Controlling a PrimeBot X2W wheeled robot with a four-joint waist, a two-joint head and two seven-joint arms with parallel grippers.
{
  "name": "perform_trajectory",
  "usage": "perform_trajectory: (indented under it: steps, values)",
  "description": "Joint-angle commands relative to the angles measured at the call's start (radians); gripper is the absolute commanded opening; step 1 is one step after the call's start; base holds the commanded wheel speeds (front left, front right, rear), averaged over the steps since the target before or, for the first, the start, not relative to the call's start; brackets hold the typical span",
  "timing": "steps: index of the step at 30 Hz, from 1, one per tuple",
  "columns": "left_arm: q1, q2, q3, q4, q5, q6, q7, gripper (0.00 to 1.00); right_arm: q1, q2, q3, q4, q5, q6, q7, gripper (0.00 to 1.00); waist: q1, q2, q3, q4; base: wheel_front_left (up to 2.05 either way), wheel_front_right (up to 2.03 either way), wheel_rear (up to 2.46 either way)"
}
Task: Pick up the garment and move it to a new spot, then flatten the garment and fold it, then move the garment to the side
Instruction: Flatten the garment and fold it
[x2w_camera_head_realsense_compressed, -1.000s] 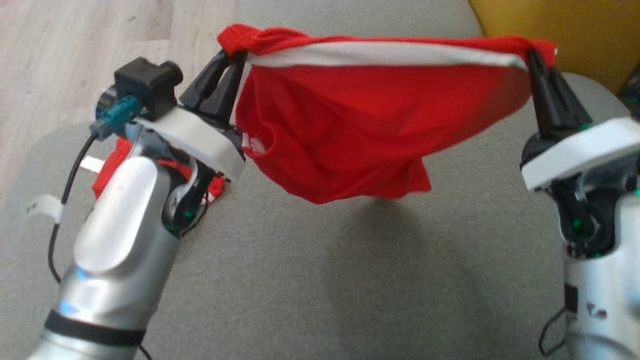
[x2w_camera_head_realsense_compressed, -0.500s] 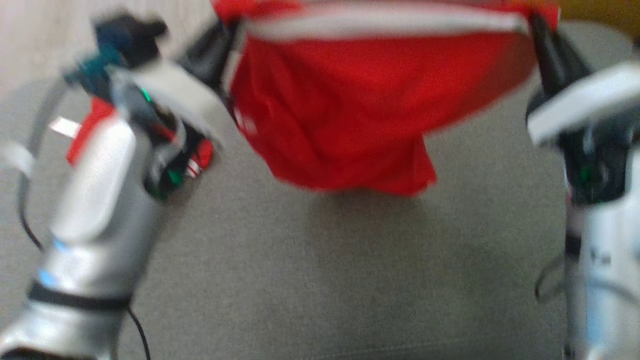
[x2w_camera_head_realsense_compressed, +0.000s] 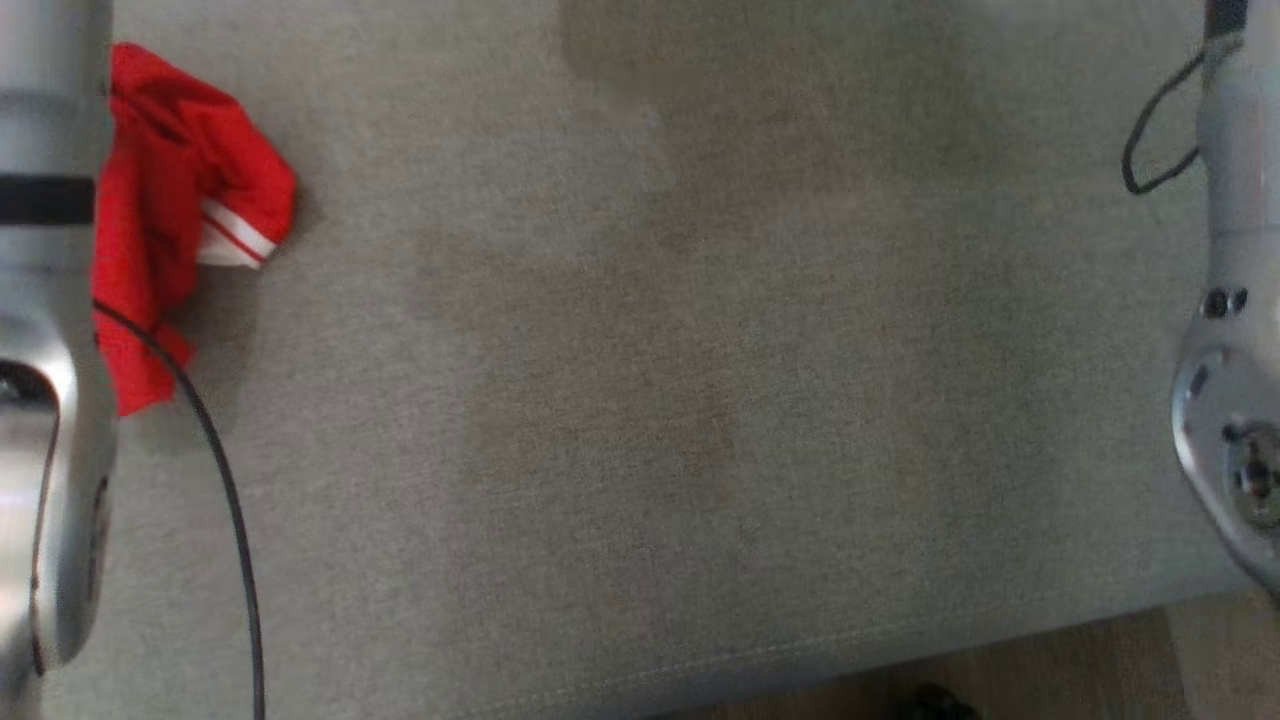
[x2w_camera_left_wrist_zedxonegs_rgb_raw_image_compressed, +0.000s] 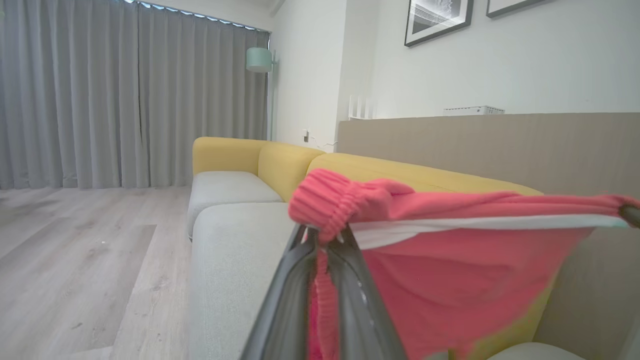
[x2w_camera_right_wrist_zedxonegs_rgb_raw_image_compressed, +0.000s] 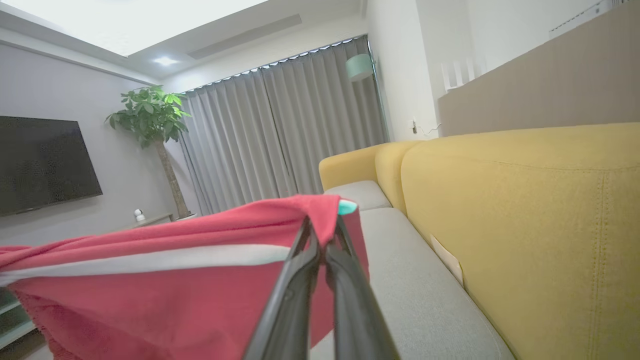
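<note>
The garment (x2w_camera_left_wrist_zedxonegs_rgb_raw_image_compressed: 450, 270) is red knit with a white band and a ribbed edge, and it hangs stretched in the air over the sofa. In the left wrist view my left gripper (x2w_camera_left_wrist_zedxonegs_rgb_raw_image_compressed: 322, 235) is shut on its ribbed corner. My right gripper (x2w_camera_right_wrist_zedxonegs_rgb_raw_image_compressed: 322, 230) is shut on the opposite corner of the garment (x2w_camera_right_wrist_zedxonegs_rgb_raw_image_compressed: 175, 295). The right gripper's tip (x2w_camera_left_wrist_zedxonegs_rgb_raw_image_compressed: 631, 215) shows at the far end of the taut edge. In the head view my left forearm (x2w_camera_head_realsense_compressed: 50, 300) and right forearm (x2w_camera_head_realsense_compressed: 1235, 350) stand at the two sides. A red cloth with white stripes (x2w_camera_head_realsense_compressed: 170, 200) lies beside the left forearm.
The grey sofa seat (x2w_camera_head_realsense_compressed: 650, 400) spreads below, its front edge (x2w_camera_head_realsense_compressed: 900, 640) near the bottom with wood floor beyond. A black cable (x2w_camera_head_realsense_compressed: 225, 480) hangs off the left arm. The yellow backrest (x2w_camera_right_wrist_zedxonegs_rgb_raw_image_compressed: 525, 200) runs along the right, and the wooden floor (x2w_camera_left_wrist_zedxonegs_rgb_raw_image_compressed: 75, 250) lies to the left.
The head camera has tipped down, so the grippers and the hanging garment have left the top of that view. Both grippers are at about the same height, with the garment still stretched between them.
</note>
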Motion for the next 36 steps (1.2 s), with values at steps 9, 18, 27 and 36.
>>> perform_trajectory:
  steps: [9,18,27,36]
  values:
    - [-0.017,-0.034,0.044,0.18,-0.044,-0.01,-0.13,0.0,-0.067,0.003,0.012,0.32,0.062,-0.001,-0.158,0.0,-0.0002,0.0,0.08,0.007,0.0,0.0,0.0]
    - [0.256,-0.077,-0.015,0.164,-0.054,-0.016,-0.137,0.0,0.082,-0.044,0.181,0.487,0.033,-0.001,-0.03,0.0,-0.0002,0.0,0.04,0.046,0.0,0.0,0.0]
    - [0.498,0.006,-0.211,0.052,-0.014,-0.016,-0.138,0.0,0.297,-0.139,0.412,0.401,0.114,-0.001,0.082,0.0,-0.0002,0.0,-0.06,0.064,0.0,0.0,0.0]
    - [0.685,0.084,-0.348,-0.053,0.024,-0.016,-0.138,0.0,0.495,-0.294,0.62,0.216,0.279,-0.001,0.182,0.0,-0.0002,0.0,-0.131,0.063,0.0,0.0,0.0]
